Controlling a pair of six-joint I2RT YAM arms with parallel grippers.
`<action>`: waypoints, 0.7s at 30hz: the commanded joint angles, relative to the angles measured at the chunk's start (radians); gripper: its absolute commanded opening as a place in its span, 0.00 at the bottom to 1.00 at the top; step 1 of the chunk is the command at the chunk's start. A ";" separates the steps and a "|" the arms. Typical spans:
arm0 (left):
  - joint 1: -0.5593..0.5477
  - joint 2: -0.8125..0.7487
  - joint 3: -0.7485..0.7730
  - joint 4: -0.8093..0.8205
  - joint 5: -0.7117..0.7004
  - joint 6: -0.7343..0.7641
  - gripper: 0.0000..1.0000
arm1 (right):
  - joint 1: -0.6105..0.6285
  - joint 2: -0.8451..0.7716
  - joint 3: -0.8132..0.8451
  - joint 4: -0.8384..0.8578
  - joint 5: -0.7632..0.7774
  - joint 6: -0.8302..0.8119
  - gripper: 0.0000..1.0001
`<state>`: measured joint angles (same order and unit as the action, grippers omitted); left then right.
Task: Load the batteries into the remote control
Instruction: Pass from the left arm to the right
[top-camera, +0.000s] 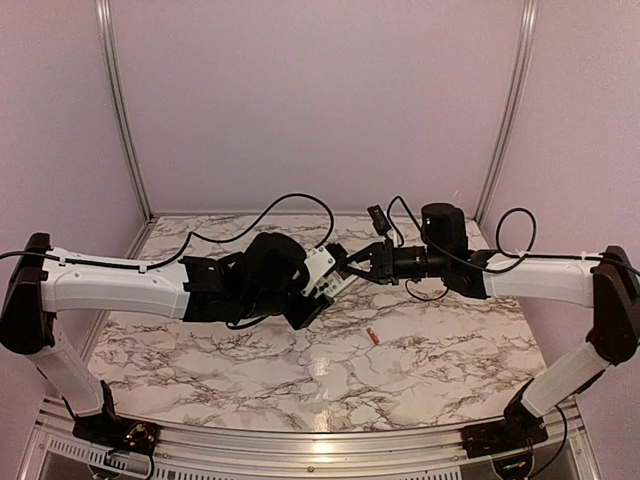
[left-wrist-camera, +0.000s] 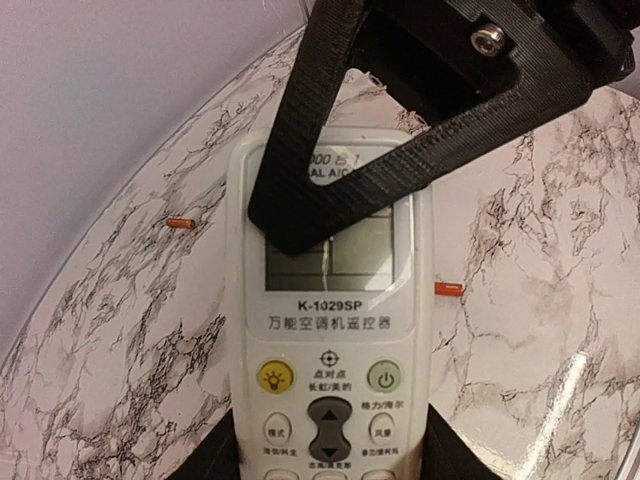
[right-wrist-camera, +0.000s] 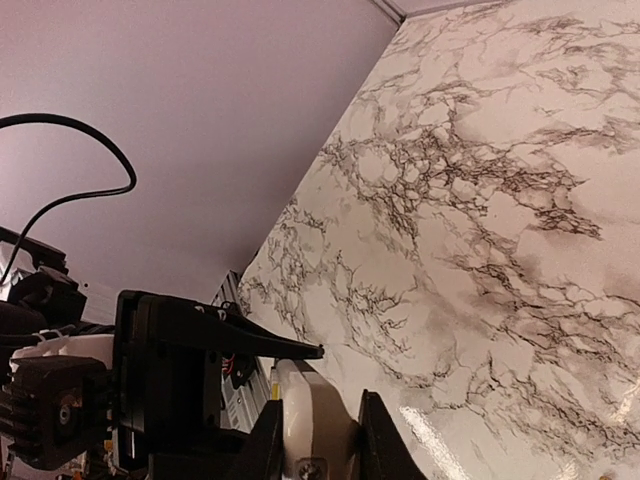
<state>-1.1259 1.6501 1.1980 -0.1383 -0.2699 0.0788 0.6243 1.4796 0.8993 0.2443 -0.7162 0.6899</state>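
Left gripper (left-wrist-camera: 330, 458): I see it clamped on the remote control (left-wrist-camera: 328, 330), which is held above the table (top-camera: 250, 370).
Right gripper (right-wrist-camera: 318, 445): closed, pinching the remote's top end.
Batteries (left-wrist-camera: 181, 223): two, loose on the table.

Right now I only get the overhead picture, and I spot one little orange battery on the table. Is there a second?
Observer: Yes. The left wrist camera shows two batteries on the table, one either side of the remote control.
Operator: Can you see its buttons?
Observer: Yes, its screen and buttons face that camera.
Operator: Is the right claw gripping it?
Observer: The right wrist camera shows its end snug between the fingers of the right claw.
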 joint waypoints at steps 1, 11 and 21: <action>-0.005 0.001 0.018 0.047 -0.013 0.015 0.26 | 0.015 0.018 -0.006 0.076 -0.077 0.032 0.11; -0.006 -0.131 -0.100 0.143 -0.129 0.047 0.99 | 0.012 -0.006 -0.008 0.072 -0.039 0.096 0.00; -0.183 -0.127 -0.198 0.291 -0.512 0.407 0.99 | -0.021 -0.038 -0.046 0.051 0.017 0.267 0.00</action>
<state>-1.2282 1.4857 1.0157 0.0582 -0.5480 0.2775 0.6189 1.4673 0.8791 0.2989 -0.7235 0.8577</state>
